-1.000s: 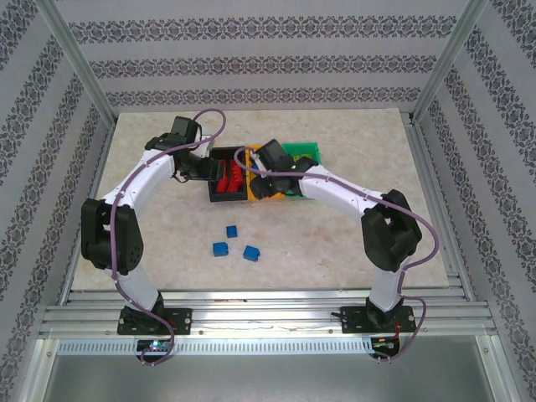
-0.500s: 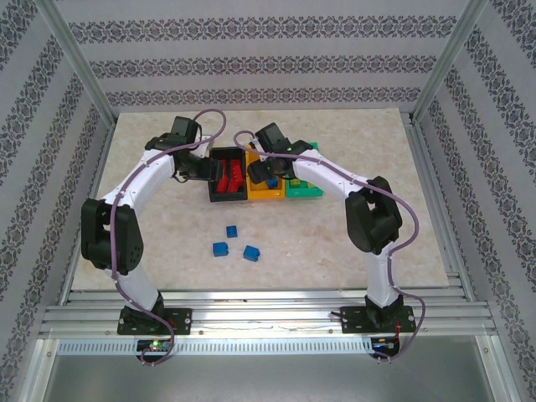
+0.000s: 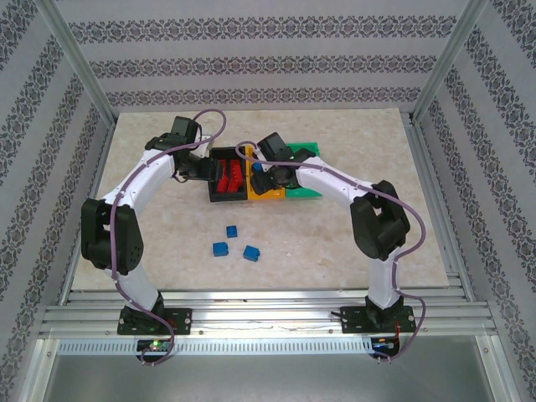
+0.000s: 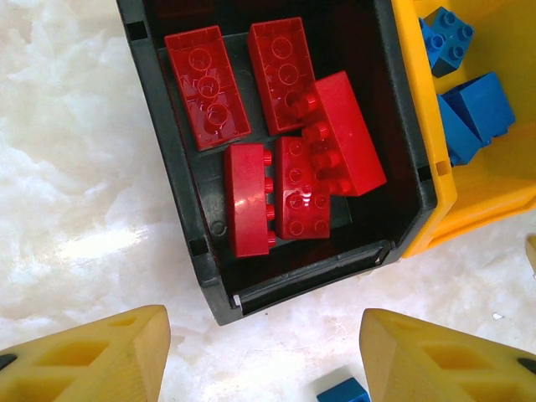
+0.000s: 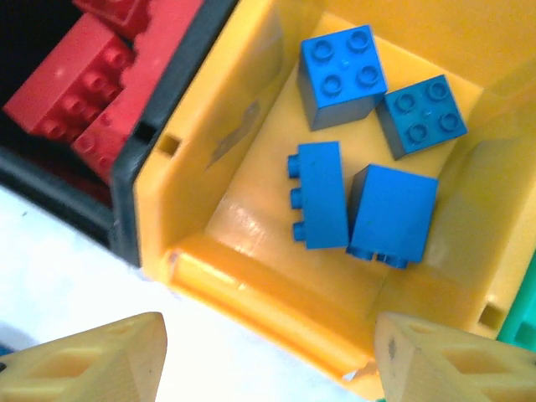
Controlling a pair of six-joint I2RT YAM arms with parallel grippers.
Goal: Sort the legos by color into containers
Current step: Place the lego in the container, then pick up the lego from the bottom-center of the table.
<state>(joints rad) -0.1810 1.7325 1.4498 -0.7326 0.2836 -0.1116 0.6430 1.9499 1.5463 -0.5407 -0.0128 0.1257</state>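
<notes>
Top external view: my left gripper [image 3: 199, 170] hangs at the 9 o'clock side of the black rectangular plastic bin [image 3: 213, 177]. My right gripper [image 3: 265, 177] hangs over the orange-yellow plastic bin [image 3: 266, 195] next to it. The green plastic bin [image 3: 308, 189] sits just beside that one at 3 o'clock. Three loose blue studded plastic bricks [image 3: 231, 231] lie on the table [image 3: 352, 251] at 6 o'clock of the bins, well apart from them.

Left wrist view: my jaws stand wide, nothing between them. Five red studded bricks [image 4: 297, 151] lie in the black bin.

Right wrist view: my jaws stand wide and empty above the orange-yellow bin, which holds four blue bricks [image 5: 339, 75].
</notes>
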